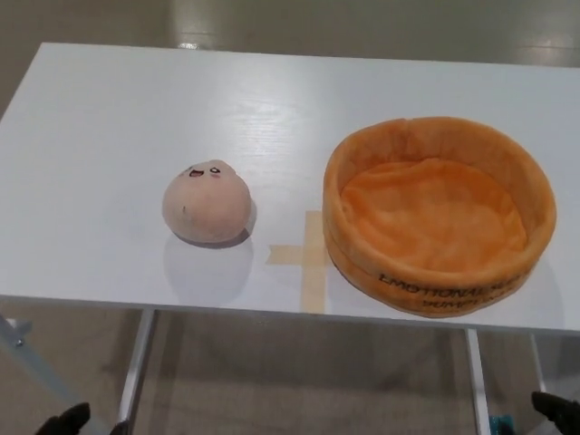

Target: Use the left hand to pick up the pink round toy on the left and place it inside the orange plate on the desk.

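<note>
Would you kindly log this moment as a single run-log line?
phase: before pick | pink round toy: on desk, left of orange plate, apart | plate: empty | left hand, right hand: low, only partly visible

You see: toy point(207, 204) pale pink, small dark face, pink cheeks. Plate point(439, 145) orange plush, black lettering on rim. Desk point(109, 145) white. Tape cross point(306, 257) tan.

Perhaps a lab: taped white desk point(109, 136)
</note>
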